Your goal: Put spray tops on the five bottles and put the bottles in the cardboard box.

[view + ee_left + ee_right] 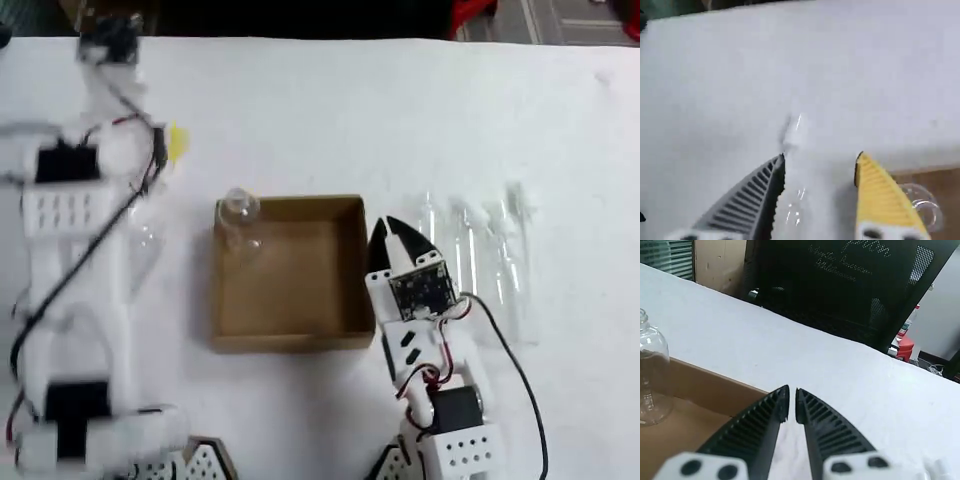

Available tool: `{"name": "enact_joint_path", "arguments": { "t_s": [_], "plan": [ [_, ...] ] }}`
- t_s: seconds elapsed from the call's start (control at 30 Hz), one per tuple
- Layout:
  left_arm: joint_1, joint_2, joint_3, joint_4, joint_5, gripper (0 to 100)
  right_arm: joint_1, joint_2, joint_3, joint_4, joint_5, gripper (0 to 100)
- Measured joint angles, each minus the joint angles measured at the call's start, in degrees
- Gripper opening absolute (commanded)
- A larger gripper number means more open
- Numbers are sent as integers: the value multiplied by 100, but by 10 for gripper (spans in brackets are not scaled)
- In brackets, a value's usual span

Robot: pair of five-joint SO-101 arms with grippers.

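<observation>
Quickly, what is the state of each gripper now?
Left gripper: closed on a bottle.
Right gripper: closed, holding nothing.

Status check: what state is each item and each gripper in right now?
cardboard box: open-topped, one bottle inside.
bottle in box: upright, no spray top.
bottles on table: lying in a row beside the box.
right gripper: fingers shut, empty.
left gripper: blurred clear item at it, grip unclear.

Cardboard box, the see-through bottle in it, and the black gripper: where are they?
Cardboard box (290, 342): high view, on the wall nearest the arms' bases.
Bottle (651, 375): right wrist view, on its clear body.
Black gripper (792, 401): right wrist view, midway between its fingertips.
</observation>
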Motion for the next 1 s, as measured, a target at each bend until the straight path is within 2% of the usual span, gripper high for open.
{"name": "enact_joint_path", "arguments": {
  "t_s": [0.13,0.27,0.43,0.67,0.8,1.0],
  "plan": [
    [-18,1978,-2022,967,-316,214,0,0,0,0,0,15],
    [-44,3719,-3956,1486,-369,214,0,0,0,0,0,15],
    [-149,5626,-6040,1785,-369,214,0,0,9,0,0,15],
    [-440,8018,-8360,1802,-369,214,0,0,9,-26,0,15],
    [-448,8905,-8967,1688,-369,214,0,0,9,-26,0,15],
    [-448,9073,-9002,1433,-369,214,0,0,9,-35,0,15]
  ]
}}
